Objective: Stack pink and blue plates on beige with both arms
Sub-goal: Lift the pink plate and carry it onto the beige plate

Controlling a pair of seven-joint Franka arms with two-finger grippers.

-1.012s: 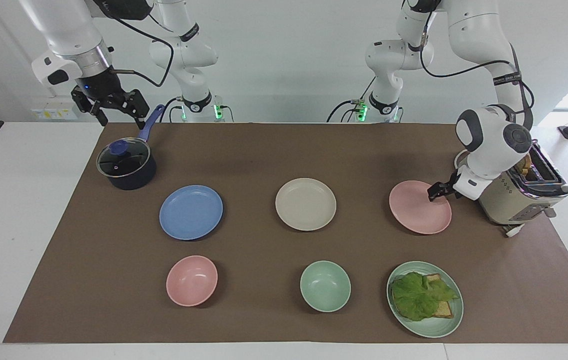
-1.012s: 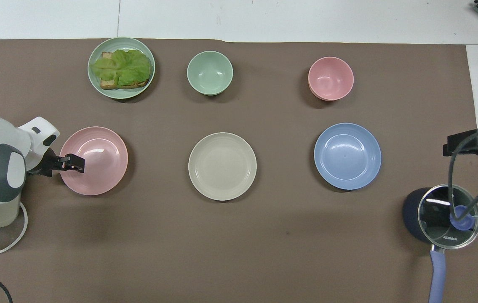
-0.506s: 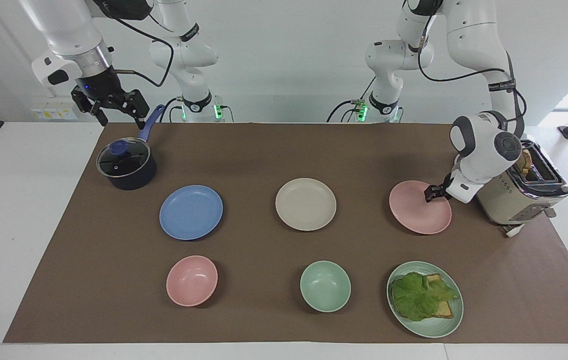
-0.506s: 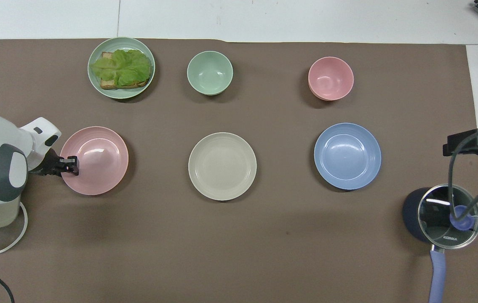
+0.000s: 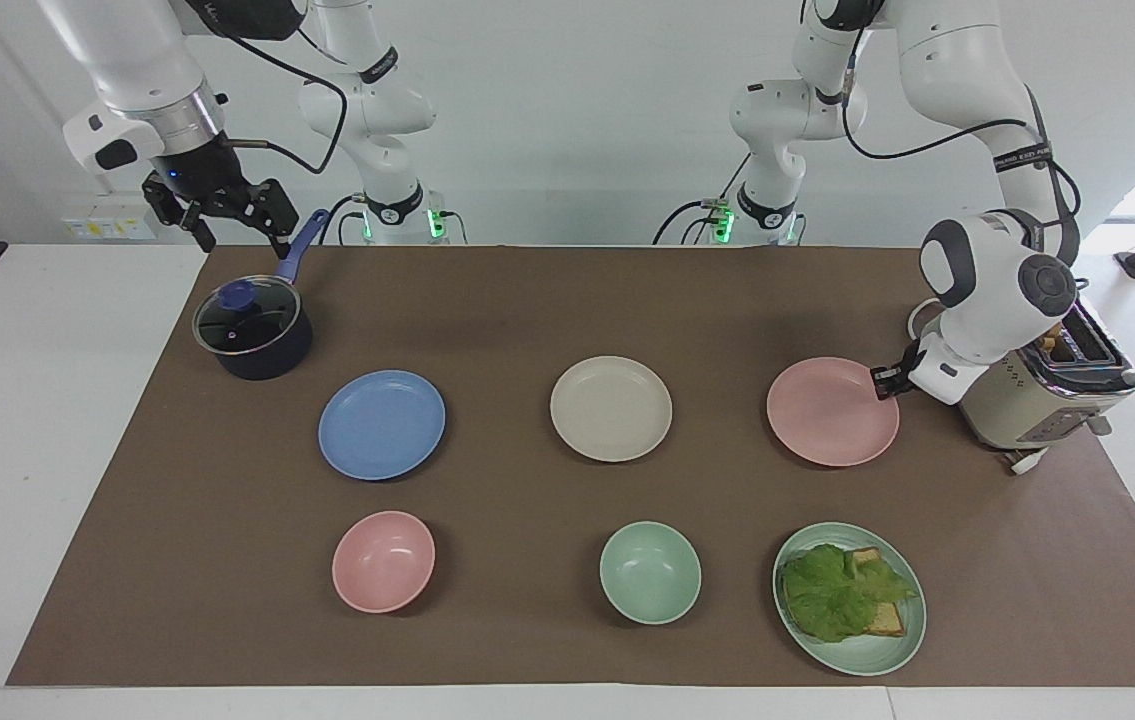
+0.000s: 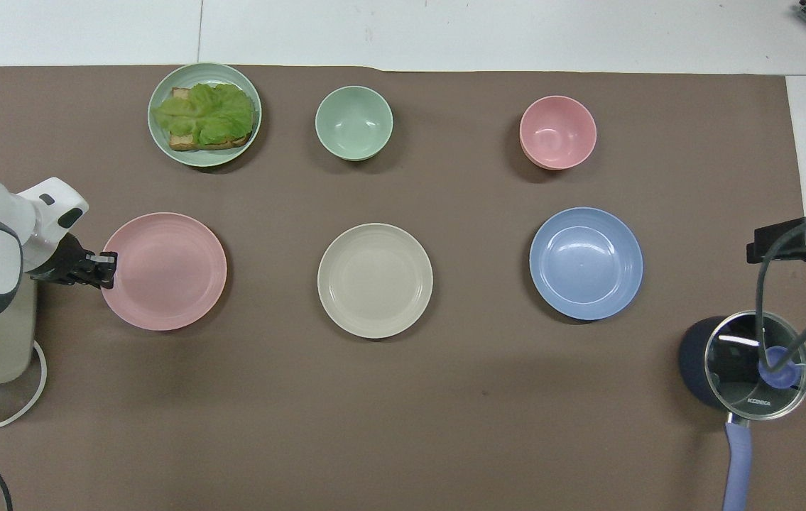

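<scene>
The pink plate (image 5: 832, 411) (image 6: 165, 271) is at the left arm's end of the table, beside the toaster. My left gripper (image 5: 884, 380) (image 6: 106, 261) is shut on the plate's rim at the toaster side, and the plate looks slightly raised off the mat. In the middle of the mat lies the beige plate (image 5: 611, 408) (image 6: 375, 280), with nothing on it. The blue plate (image 5: 382, 424) (image 6: 586, 262) rests flat toward the right arm's end. My right gripper (image 5: 227, 215) (image 6: 800, 241) waits open in the air over the mat's edge by the saucepan.
A dark-blue lidded saucepan (image 5: 253, 332) stands near the right arm. A beige toaster (image 5: 1047, 400) sits under the left arm's wrist. Farther from the robots are a pink bowl (image 5: 383, 561), a green bowl (image 5: 650, 572) and a green plate (image 5: 897, 650) with lettuce and bread.
My left gripper closed on the pink plate's rim. The plate rose a little and shifted toward the beige plate. The right arm kept still.
</scene>
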